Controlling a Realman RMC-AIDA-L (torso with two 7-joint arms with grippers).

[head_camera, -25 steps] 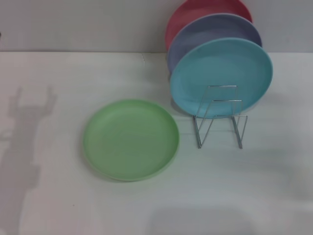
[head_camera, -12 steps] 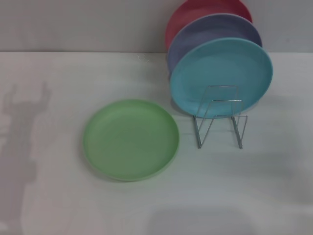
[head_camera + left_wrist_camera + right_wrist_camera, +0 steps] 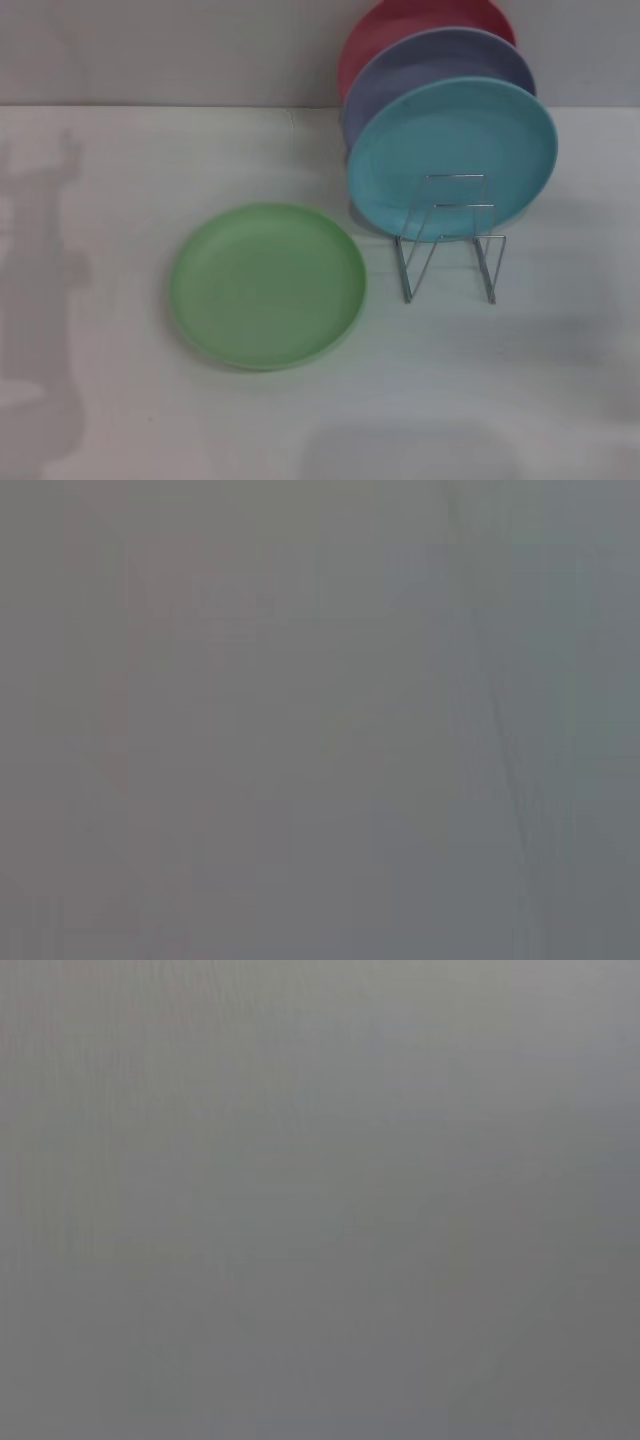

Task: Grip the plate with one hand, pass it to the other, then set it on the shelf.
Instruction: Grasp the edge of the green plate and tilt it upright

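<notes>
- Left gripper: its fingers are spread. The left wrist view gives only a flat grey field with a faint thin line down one side.
- A tall, soft grey shadow (image 3: 40, 300) lies on the white table (image 3: 560, 400) at the far left of the head view. What casts it is out of view.
- The light green plate (image 3: 267, 285) lies flat on the table, face up, right of the shadow and apart from it. Nothing holds or touches it. It cannot be placed relative to a gripper.
- The silver wire dish rack (image 3: 450, 240) stands just right of the green plate with a narrow gap between them. Its front loops are bare.
- Three plates stand on edge in the rack's rear part, leaning back toward the grey wall. The turquoise-blue plate (image 3: 450, 135) is in front, the lavender plate (image 3: 440, 55) is behind it, and the pink-red plate (image 3: 400, 25) is at the back.
- Right gripper: not visible, so its state cannot be told. The right wrist view is plain grey.
</notes>
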